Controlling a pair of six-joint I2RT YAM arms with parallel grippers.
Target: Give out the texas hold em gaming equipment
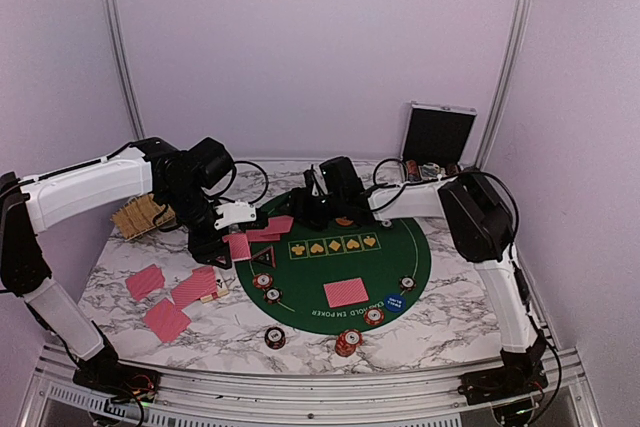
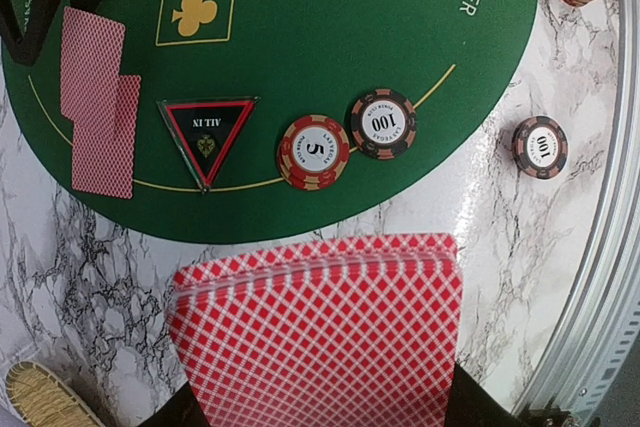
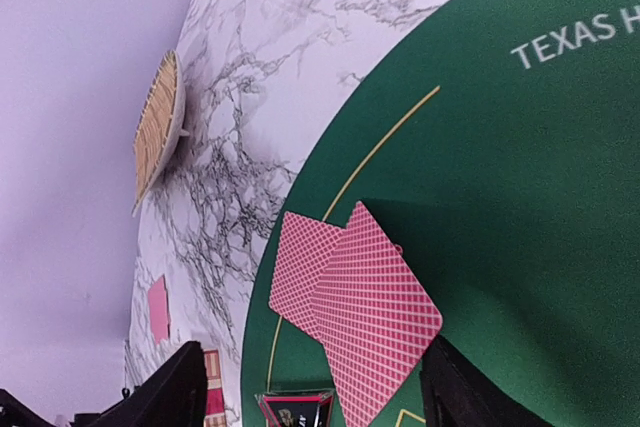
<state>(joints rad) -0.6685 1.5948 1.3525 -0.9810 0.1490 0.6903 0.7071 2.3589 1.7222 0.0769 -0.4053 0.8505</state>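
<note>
The card deck (image 2: 315, 332) hides the left fingers (image 2: 476, 409) — only dark corners show.

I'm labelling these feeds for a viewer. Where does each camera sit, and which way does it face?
Top external: above and behind the robot, looking down on the marble table and green mat; both arms show.
Left wrist: on the left hand, looking down past its held deck at the ALL IN marker and chips; fingers barely show.
Right wrist: on the right hand, looking low across the mat toward the basket; open fingers at the bottom.
Shared: both wrist views show the two overlapping cards.
</note>
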